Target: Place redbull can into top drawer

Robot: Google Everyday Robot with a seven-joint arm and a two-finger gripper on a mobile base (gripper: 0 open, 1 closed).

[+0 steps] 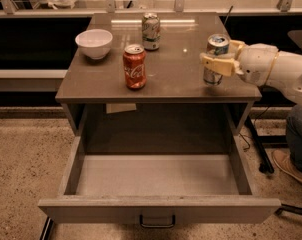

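The redbull can [216,59], slim and silver-and-blue with a silver top, is held upright above the table near its right edge. My gripper [223,55] reaches in from the right on a white arm. One cream finger [212,64] crosses the can's front and the other sits behind its top, so the gripper is closed around the can. The top drawer [91,209] is pulled wide open below the tabletop. Its inside shows nothing in it, and its dark handle [157,221] is at the centre of the front panel.
A red Coca-Cola can [134,66] stands mid-table, a pale green-and-white can [151,31] behind it, and a white bowl [94,43] at the back left. A person's leg and shoe [291,149] are at the right, beside the drawer.
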